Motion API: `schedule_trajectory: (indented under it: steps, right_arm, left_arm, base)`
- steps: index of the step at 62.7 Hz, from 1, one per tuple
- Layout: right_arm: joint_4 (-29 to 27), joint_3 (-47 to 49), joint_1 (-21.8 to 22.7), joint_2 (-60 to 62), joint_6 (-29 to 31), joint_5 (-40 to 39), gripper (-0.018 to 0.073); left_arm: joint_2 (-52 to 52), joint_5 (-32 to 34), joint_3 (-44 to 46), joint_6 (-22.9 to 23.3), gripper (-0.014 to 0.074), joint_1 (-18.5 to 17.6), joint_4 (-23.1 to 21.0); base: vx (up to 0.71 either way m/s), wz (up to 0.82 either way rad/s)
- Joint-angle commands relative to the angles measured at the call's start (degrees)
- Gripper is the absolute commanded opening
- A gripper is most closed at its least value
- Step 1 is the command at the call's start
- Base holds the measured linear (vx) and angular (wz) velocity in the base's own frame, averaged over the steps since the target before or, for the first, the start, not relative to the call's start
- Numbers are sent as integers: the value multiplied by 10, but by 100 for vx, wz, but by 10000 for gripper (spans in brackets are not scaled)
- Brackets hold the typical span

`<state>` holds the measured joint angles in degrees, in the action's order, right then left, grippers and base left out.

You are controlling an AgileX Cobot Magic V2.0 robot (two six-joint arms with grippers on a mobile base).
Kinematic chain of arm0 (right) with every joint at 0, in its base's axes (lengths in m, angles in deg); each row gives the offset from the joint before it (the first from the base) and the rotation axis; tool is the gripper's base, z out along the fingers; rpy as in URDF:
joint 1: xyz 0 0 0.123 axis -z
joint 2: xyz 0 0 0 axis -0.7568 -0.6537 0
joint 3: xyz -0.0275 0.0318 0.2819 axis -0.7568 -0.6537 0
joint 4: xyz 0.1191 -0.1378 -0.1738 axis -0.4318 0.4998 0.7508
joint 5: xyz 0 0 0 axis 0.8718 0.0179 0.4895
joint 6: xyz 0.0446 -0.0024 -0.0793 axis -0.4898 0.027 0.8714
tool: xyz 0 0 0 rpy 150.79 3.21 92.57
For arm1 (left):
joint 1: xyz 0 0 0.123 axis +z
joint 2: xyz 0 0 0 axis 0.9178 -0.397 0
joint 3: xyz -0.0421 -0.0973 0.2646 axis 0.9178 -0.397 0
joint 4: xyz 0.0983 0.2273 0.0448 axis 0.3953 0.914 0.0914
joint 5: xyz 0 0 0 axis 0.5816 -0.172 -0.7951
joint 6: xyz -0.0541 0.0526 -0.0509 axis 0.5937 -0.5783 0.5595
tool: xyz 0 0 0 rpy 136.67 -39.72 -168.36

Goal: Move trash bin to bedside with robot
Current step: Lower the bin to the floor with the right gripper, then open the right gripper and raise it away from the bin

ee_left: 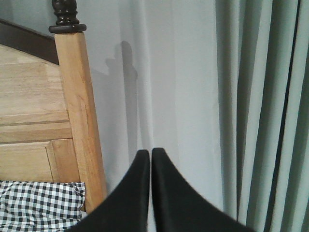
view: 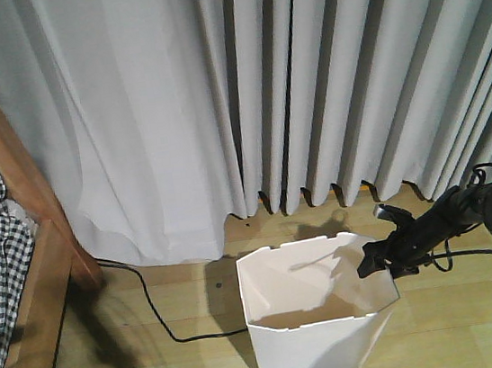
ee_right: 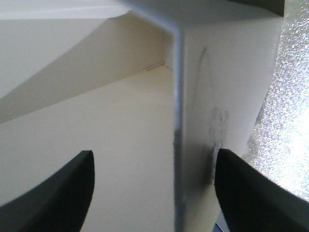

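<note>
Our right fingers [ee_right: 63, 193] stand apart astride the wall of the trash bin [view: 317, 342], which sits near the curtain [view: 216, 97], well apart from the bed [view: 25, 295], left gripper [ee_left: 151, 159] pressed together and idle; a loose pinch could slip or tip it.

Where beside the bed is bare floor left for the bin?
Bare floor lies between the bed frame and the trash bin, crossed only by a black cable. It is crowded at the bin's right rim, where the right gripper straddles the wall.
</note>
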<state>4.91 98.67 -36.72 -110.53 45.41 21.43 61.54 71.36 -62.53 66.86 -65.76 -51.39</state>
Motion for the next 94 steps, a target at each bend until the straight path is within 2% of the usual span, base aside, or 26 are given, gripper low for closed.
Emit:
schedule_trajectory:
  steps: [1, 5, 16, 19, 25, 31, 34, 44, 49, 56, 74, 94]
  right_arm:
    - [-19, 10, 2, -12, -2, 24, 509]
    - [-24, 12, 2, -10, -2, 25, 509]
    - [7, -1, 18, 11, -21, 6, 509]
    - [7, -28, 20, 34, -15, -16, 509]
    - [0, -119, 20, 95, 16, -109, 509]
    - [-35, -232, 18, 166, 88, -200, 509]
    - [-74, -288, 17, 209, 142, -234, 509]
    - [-204, -442, 17, 347, 309, -286, 509]
    - [-255, -510, 17, 420, 372, -312, 509]
    - [-275, -586, 17, 532, 428, -337, 509]
    - [-275, -714, 17, 815, 420, -342, 509]
    - [-274, -800, 18, 1139, 354, -327, 509]
  left_arm:
    - [5, 42, -7, 8, -6, 1, -5]
    - [5, 42, -7, 8, -6, 1, -5]
    - [5, 42, -7, 8, -6, 1, -5]
    - [5, 42, -7, 8, -6, 1, -5]
    - [5, 42, -7, 8, -6, 1, -5]
    - [5, 42, -7, 8, -6, 1, -5]
    - [5, 42, -7, 8, -6, 1, -5]
    - [5, 42, -7, 8, -6, 1, -5]
    - [5, 42, -7, 8, -6, 1, -5]
    - [5, 42, -7, 8, -6, 1, -5]
    - [5, 42, -7, 8, -6, 1, -5]
    - [5, 42, -7, 8, -6, 1, -5]
  base:
    - [0, 0]
    - [0, 0]
    - [0, 0]
    - [0, 0]
    - [0, 0]
    - [0, 0]
    - [0, 0]
    - [0, 0]
    - [0, 0]
    - [0, 0]
    - [0, 0]
    - [0, 0]
